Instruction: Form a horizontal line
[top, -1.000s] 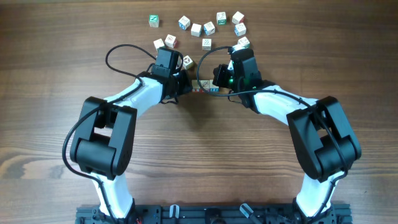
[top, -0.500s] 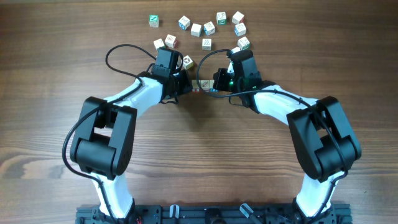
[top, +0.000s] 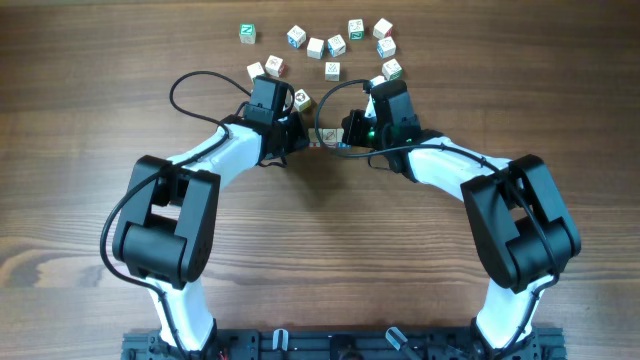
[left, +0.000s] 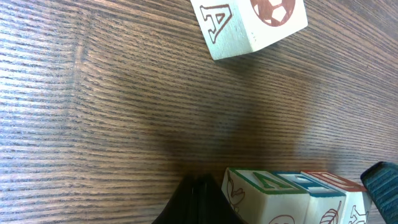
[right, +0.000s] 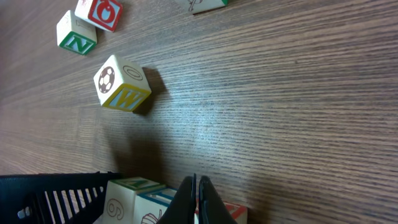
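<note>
The horizontal line is a short row of white lettered cubes lying between my two grippers. In the left wrist view the row shows green, blue and red tops, edge to edge. My left gripper is shut and empty, its tip right against the row's left end cube. In the right wrist view the same row lies low and left. My right gripper is shut and empty, standing over the row's right part. From overhead, the left gripper and right gripper flank the row.
Several loose cubes lie scattered across the far side of the table. A cube with a football picture sits just beyond the row, also visible as cube and cube. Black cables loop over the table behind both wrists.
The right gripper has shifted slightly toward me, closing in on the row's right end. The left arm has not visibly moved.
</note>
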